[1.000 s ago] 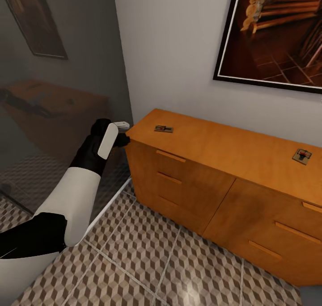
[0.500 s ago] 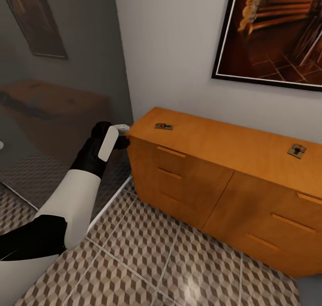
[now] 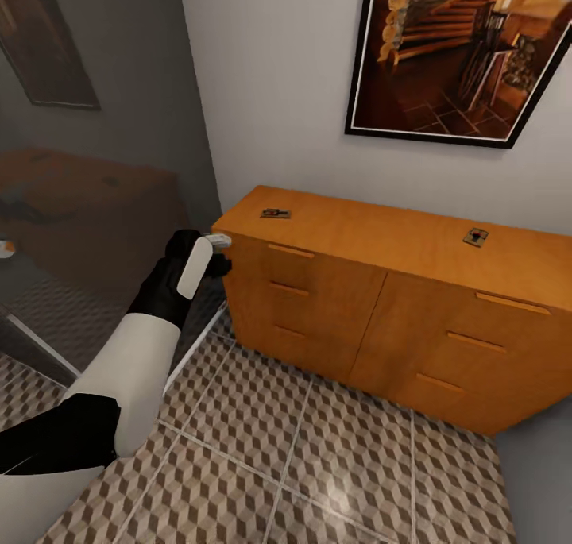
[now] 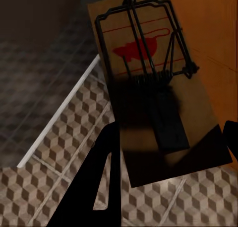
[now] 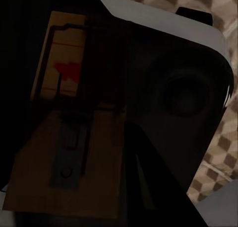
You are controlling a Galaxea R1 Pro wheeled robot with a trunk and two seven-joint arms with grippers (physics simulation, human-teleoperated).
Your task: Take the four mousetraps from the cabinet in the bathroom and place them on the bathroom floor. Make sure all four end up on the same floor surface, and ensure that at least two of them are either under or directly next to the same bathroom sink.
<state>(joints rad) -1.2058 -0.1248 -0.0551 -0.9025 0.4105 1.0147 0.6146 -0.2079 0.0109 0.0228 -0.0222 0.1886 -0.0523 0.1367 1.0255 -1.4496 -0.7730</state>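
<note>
Two mousetraps lie on top of the orange-brown cabinet (image 3: 373, 290): one (image 3: 275, 213) near its left end, the other (image 3: 476, 237) toward the right. My left gripper (image 3: 216, 252) hangs beside the cabinet's left front corner, above the cube-patterned bathroom floor (image 3: 318, 449). In the left wrist view the left gripper (image 4: 168, 152) is shut on a third mousetrap (image 4: 148, 73), its red mouse mark and dark spring bar facing the camera. The right wrist view is dark: my right gripper (image 5: 89, 162) is shut on another mousetrap (image 5: 64, 88), close against the robot's white body. The sink is out of view.
A glass shower wall (image 3: 95, 210) with a white floor rail (image 3: 191, 345) stands left of the cabinet, close to my left arm. A framed picture (image 3: 453, 52) hangs on the wall above. Open tiled floor stretches in front of the cabinet.
The head camera has swung, so the cabinet and picture sit further left and more of the cabinet's right side shows. My left arm stays by the cabinet's corner.
</note>
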